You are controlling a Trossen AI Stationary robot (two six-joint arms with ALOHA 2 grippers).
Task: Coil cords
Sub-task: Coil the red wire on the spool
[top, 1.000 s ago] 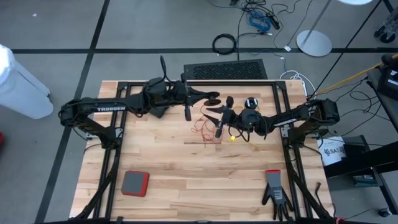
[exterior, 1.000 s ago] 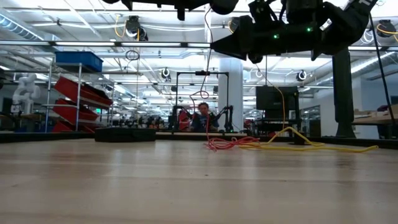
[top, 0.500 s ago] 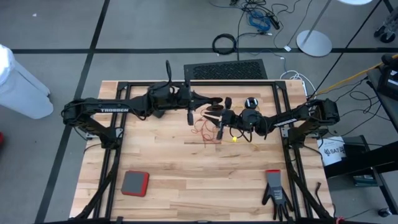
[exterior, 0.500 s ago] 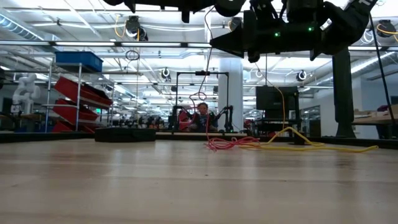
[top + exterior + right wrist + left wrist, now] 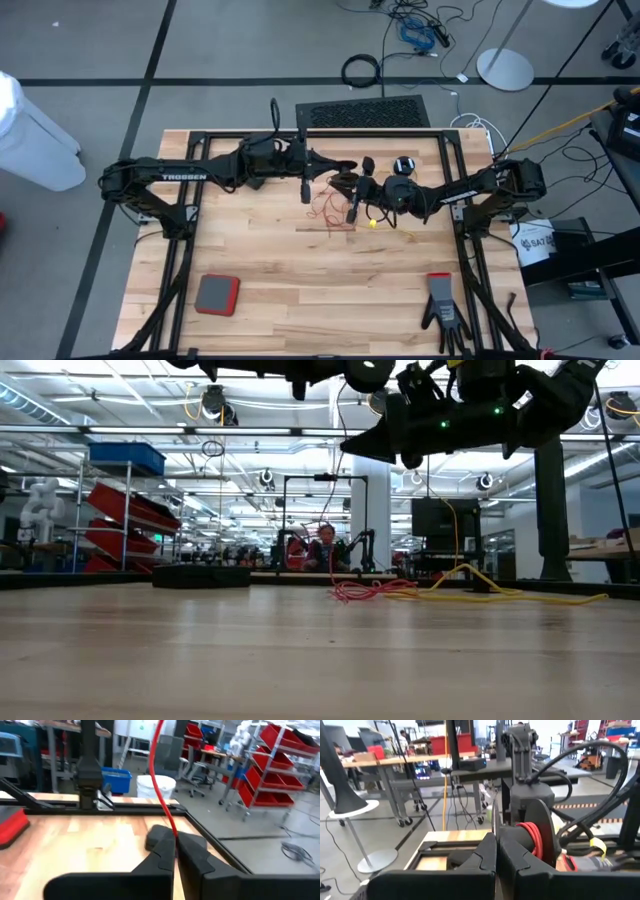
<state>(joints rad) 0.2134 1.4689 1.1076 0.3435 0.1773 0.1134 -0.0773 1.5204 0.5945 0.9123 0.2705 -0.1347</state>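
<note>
Near the frame's upper middle, the right gripper (image 5: 172, 851) pinches the red cord (image 5: 162, 795) while the left gripper (image 5: 496, 851) is squeezed together, so the cord could slip and tangle.

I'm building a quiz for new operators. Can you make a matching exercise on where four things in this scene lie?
Things:
1 red cord
2 pad
3 glove
4 cable ring

Places:
A on the floor beyond the table
B near a corner on the table's left side
C near the edge on the table's right side
D in a loose tangle mid-table

Pairs: 1-D, 2-B, 3-C, 4-A
</note>
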